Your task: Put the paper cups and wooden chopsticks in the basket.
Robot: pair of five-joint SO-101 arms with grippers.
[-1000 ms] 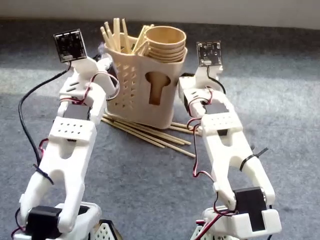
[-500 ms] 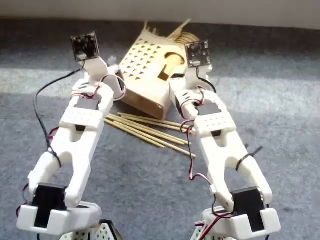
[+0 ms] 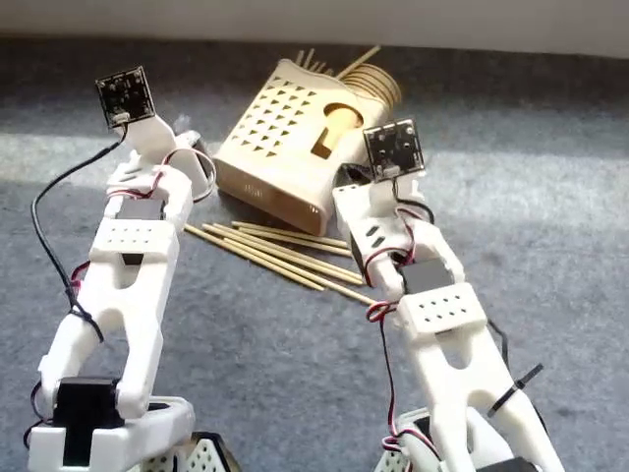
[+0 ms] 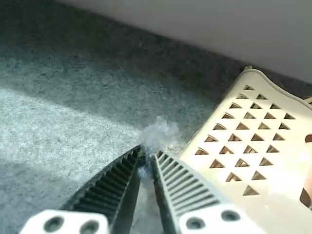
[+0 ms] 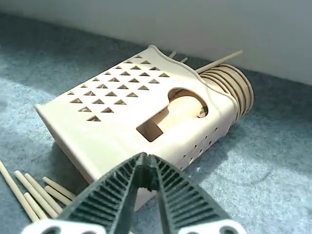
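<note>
The cream perforated basket [image 3: 280, 157] lies on its side on the grey carpet, mouth facing the far right. Stacked paper cups [image 3: 373, 87] poke out of the mouth, along with a few wooden chopsticks [image 3: 314, 61]. Several more chopsticks [image 3: 285, 258] lie loose on the carpet in front of the basket, between the two arms. My left gripper [image 4: 147, 155] is shut just left of the basket [image 4: 243, 146], with a tuft of grey fluff [image 4: 158, 134] at its tips. My right gripper [image 5: 147, 163] is shut, just short of the basket's handle-hole side [image 5: 122, 112]. The cups [image 5: 234, 87] are beyond it.
Grey carpet [image 3: 550, 197] stretches to both sides, and a pale wall [image 3: 491, 20] runs along the far edge just behind the basket. Loose chopsticks [image 5: 29, 195] lie beside my right gripper.
The basket has tipped from upright onto its side, its mouth now facing far right. The left arm swung left, away from it. The right arm drew back toward the near side.
</note>
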